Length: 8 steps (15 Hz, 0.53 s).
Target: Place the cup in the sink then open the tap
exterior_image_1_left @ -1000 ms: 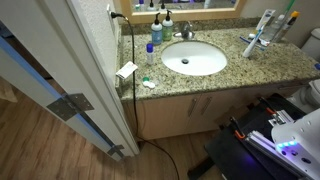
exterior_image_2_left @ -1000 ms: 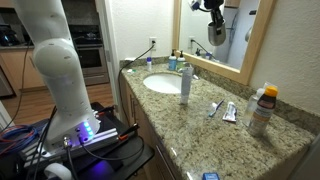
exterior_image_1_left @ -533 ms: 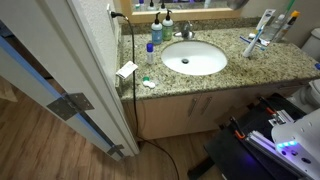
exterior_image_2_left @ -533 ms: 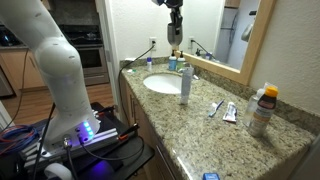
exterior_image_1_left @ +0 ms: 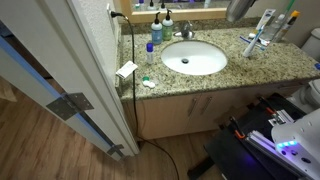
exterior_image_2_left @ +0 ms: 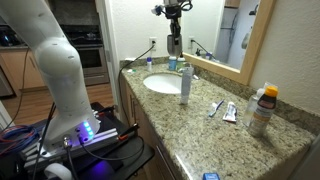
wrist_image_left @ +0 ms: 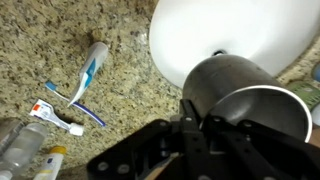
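Note:
My gripper (wrist_image_left: 203,118) is shut on the rim of the small dark grey metallic cup (wrist_image_left: 245,95), which lies tilted with its open mouth toward the camera. The white oval sink (wrist_image_left: 235,30) lies right beyond the cup in the wrist view. In an exterior view the gripper (exterior_image_2_left: 174,42) hangs with the cup above the back rim of the sink (exterior_image_2_left: 163,84). The sink (exterior_image_1_left: 195,58) and the chrome tap (exterior_image_1_left: 186,31) behind it show in an exterior view, where only a grey blur of the cup (exterior_image_1_left: 238,8) shows at the top.
A clear bottle with a blue cap (exterior_image_2_left: 185,84) stands beside the basin, and two soap pump bottles stand near the tap. A toothbrush and toothpaste (wrist_image_left: 88,72) lie on the granite counter. An orange-capped bottle (exterior_image_2_left: 262,108), the mirror frame (exterior_image_2_left: 255,50) and a door (exterior_image_1_left: 70,80) are nearby.
The arm has come in over the sink with the cup and has moved lower in the last half second. The sink, the tap and the bottles have not moved.

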Tool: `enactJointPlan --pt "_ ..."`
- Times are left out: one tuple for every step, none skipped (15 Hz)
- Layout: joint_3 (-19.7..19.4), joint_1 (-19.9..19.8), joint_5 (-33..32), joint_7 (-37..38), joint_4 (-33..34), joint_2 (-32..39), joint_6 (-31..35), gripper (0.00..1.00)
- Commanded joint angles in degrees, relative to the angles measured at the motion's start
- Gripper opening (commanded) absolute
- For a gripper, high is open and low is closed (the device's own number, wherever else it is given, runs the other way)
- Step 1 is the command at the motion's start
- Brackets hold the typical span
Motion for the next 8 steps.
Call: enactJointPlan --pt "2.21 -0.49 -4.29 6.86 1.91 10.41 0.11 0.02" --pt "2.11 0.13 -4.43 8.26 2.87 13.09 -0.50 0.02" --pt "1.88 0.70 -3.99 9.39 3.74 15.63 -0.62 0.02" --pt "1.60 1.21 -3.70 10.85 4.62 18.16 -0.51 0.02" --pt "1.21 1.67 -2.93 11.22 5.57 20.01 -1.37 0.02" --pt "0.75 1.89 -1.89 11.51 6.44 21.11 -1.88 0.02" --pt "0.53 2.28 -3.02 10.78 3.04 18.25 -0.09 0.07" --pt "0.33 2.48 -2.84 11.20 3.96 19.88 -0.11 0.07"
